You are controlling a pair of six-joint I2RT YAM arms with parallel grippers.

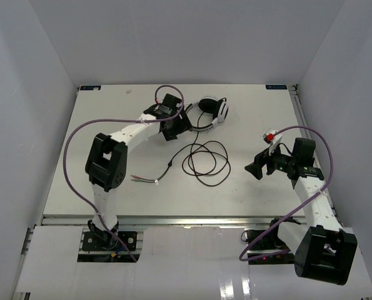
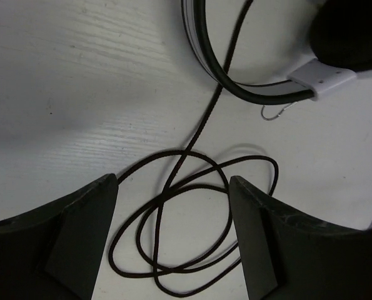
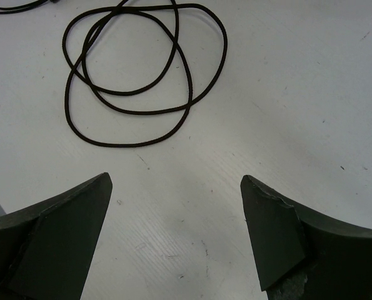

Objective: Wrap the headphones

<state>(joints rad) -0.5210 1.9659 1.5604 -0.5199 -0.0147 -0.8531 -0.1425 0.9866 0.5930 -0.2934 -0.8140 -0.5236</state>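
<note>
Black cord (image 2: 201,125) loops lie between the spread fingers of the left gripper (image 2: 173,182) — headphones (image 2: 351,31) cut off above (one cup half seen); right gripper (image 3: 176,181) stands wide, holding nothing.

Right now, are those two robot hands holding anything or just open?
Left fingers: open, holding nothing.
Right fingers: open, holding nothing.
</note>
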